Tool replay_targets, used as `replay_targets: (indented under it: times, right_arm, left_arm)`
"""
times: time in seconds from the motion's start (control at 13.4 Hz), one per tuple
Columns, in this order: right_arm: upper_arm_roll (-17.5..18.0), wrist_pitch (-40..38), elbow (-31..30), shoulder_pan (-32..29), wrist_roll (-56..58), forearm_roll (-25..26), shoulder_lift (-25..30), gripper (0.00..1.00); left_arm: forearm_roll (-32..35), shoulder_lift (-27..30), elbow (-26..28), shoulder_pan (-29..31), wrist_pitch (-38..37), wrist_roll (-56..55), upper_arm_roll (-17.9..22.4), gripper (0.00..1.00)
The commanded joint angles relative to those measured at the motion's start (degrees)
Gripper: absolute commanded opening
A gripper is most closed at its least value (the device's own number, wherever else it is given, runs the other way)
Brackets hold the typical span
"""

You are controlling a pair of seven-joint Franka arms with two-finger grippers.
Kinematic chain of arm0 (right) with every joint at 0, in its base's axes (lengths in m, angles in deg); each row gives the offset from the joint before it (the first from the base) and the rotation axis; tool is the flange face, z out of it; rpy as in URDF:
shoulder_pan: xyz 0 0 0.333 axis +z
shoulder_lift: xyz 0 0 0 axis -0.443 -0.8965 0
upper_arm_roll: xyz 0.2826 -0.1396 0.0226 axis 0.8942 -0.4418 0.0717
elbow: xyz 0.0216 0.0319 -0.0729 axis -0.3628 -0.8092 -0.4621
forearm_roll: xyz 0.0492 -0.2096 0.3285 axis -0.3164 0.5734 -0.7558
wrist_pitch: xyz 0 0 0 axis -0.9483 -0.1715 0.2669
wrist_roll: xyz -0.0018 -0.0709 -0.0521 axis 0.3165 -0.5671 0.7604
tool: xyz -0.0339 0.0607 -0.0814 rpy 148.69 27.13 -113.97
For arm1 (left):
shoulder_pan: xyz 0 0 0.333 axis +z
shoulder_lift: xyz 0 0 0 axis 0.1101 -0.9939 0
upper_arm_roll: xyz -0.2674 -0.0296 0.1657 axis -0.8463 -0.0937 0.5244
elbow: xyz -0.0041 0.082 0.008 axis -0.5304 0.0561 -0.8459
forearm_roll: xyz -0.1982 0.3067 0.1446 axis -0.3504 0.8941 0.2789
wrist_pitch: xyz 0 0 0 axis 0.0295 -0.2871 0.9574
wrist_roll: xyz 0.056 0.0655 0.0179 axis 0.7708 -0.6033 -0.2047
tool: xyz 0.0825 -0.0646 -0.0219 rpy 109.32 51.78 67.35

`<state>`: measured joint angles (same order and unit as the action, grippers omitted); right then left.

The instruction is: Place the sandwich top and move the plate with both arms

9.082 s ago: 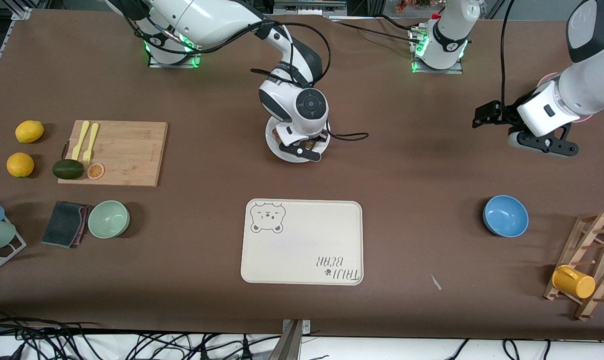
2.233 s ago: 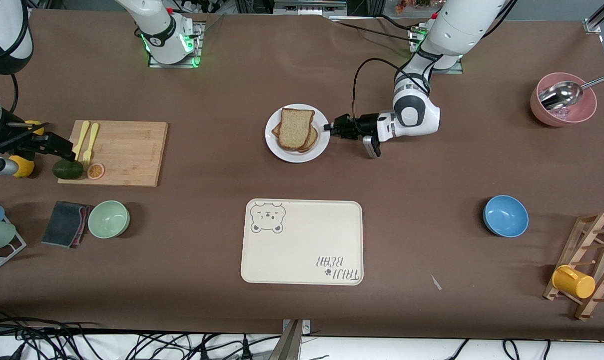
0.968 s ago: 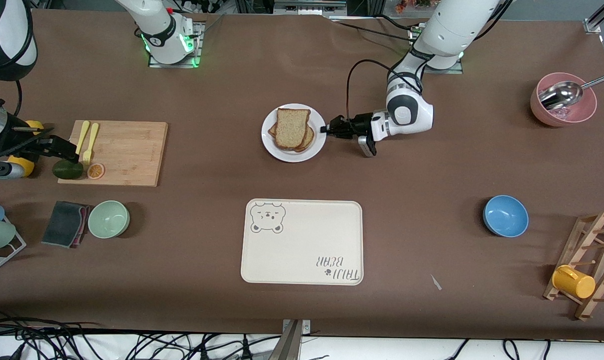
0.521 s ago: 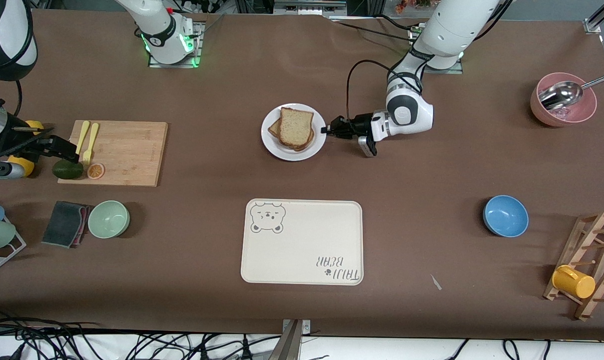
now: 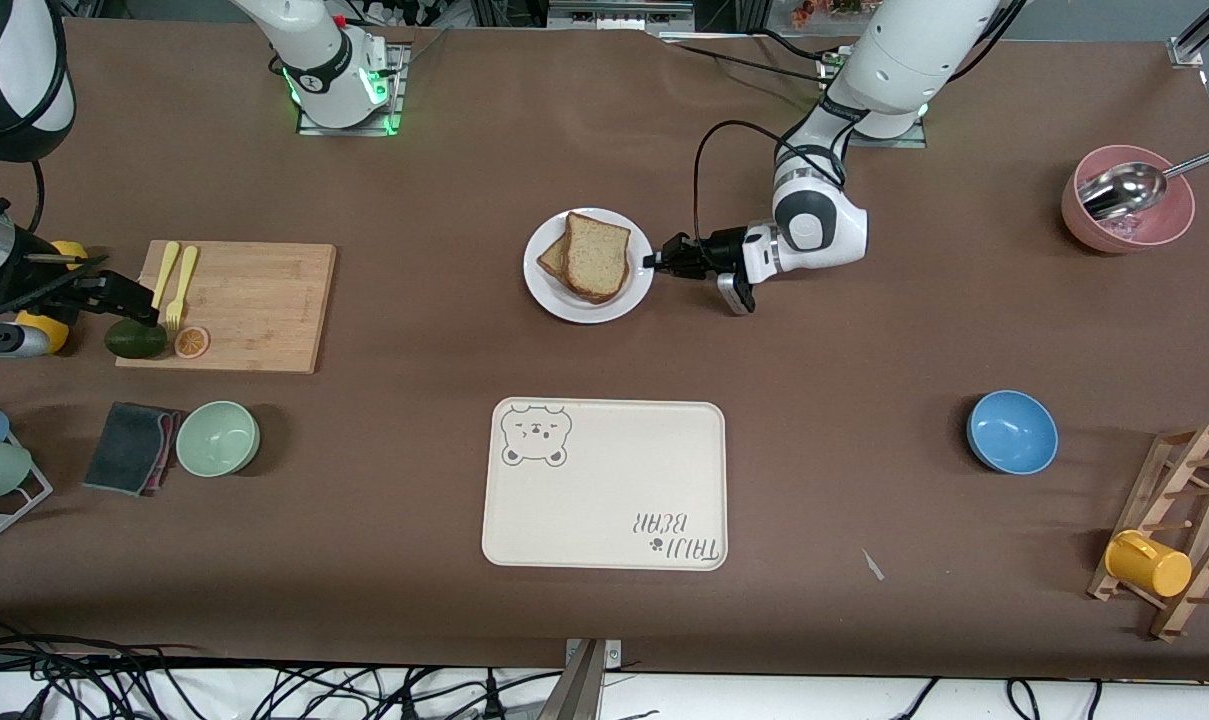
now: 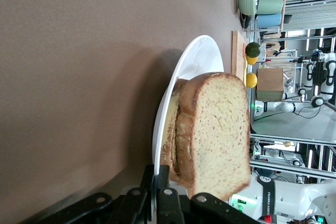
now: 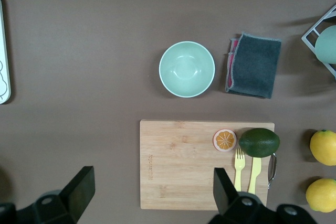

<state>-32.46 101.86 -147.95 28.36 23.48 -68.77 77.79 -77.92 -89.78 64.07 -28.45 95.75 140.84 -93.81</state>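
The round white plate sits mid-table, farther from the front camera than the tray. On it the sandwich top, a speckled light-brown slice, lies skewed over a lower slice. My left gripper reaches in low from the left arm's end and is shut on the plate's rim. In the left wrist view the thin rim runs between the two black fingers of that gripper, with the sandwich top right beside them. My right gripper hangs open over the wooden cutting board, and the right gripper holds nothing.
A cream bear-printed tray lies nearer the front camera than the plate. The cutting board carries a fork, a knife, an avocado and an orange slice. A green bowl, blue bowl, pink bowl and mug rack stand around.
The left gripper has closed fully on the plate's rim. The top slice has turned and slid slightly toward the left arm's end. The right arm has risen and moved away from the plate, and its gripper has opened.
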Motion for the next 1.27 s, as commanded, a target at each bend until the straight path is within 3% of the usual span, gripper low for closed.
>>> replay_targets:
  times: [0.0, 0.45, 0.89, 1.19]
  right_arm:
    - [0.8, -0.4, 1.0, -0.7, -0.6, 0.5, -0.2, 1.00]
    - [0.8, -0.4, 1.0, -0.7, -0.6, 0.5, -0.2, 1.00]
    - [0.8, -0.4, 1.0, -0.8, -0.6, 0.3, -0.2, 1.00]
    - [0.8, -0.4, 1.0, -0.8, -0.7, 0.5, -0.2, 1.00]
  left_arm:
    - [-1.0, 1.4, -0.4, -0.2, -0.1, -2.3, 0.1, 0.00]
    - [-0.6, 2.6, -0.3, -0.3, 0.6, -3.7, 0.5, 0.00]
    - [8.1, 5.6, -0.4, 0.1, 0.7, -14.2, 1.6, 0.00]
    - [8.7, 7.1, -0.4, 1.8, 0.7, -14.6, 1.7, 0.00]
